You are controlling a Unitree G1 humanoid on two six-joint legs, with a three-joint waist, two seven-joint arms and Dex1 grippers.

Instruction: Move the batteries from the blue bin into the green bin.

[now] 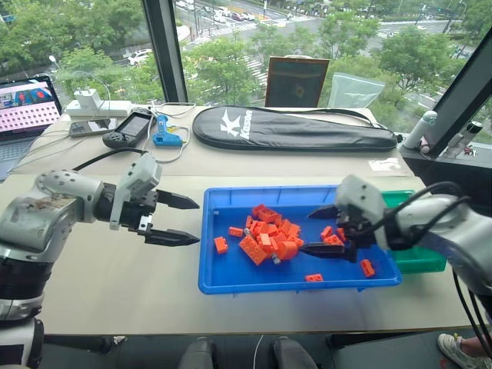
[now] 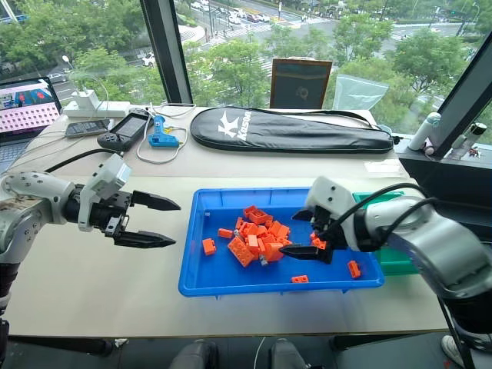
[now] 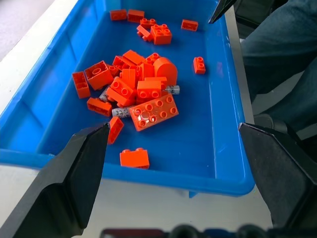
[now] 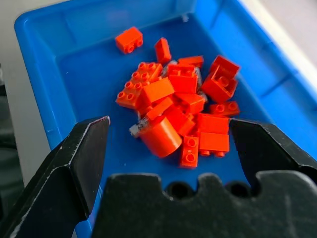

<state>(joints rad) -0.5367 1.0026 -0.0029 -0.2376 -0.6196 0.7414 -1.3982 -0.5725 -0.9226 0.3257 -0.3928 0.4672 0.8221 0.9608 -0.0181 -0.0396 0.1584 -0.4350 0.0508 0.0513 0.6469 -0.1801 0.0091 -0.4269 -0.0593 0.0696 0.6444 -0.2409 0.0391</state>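
My right claw hangs wide open, empty, over the shallow bright-blue plastic bin on the pale bench, where slim silver batteries lie under orange toy bricks; my left claw gapes beside it, the dark-green bin right, a black racket bag and windows beyond.

The long black zippered racket case lying across the far side of the table carries white lettering near its left end: a large "K" logo with a brand word beside it that looks like "Kason", though the small letters are too fine to read with certainty. The open laptop screen at the far left shows rows of small marks that cannot be read. Nothing else bears legible text.
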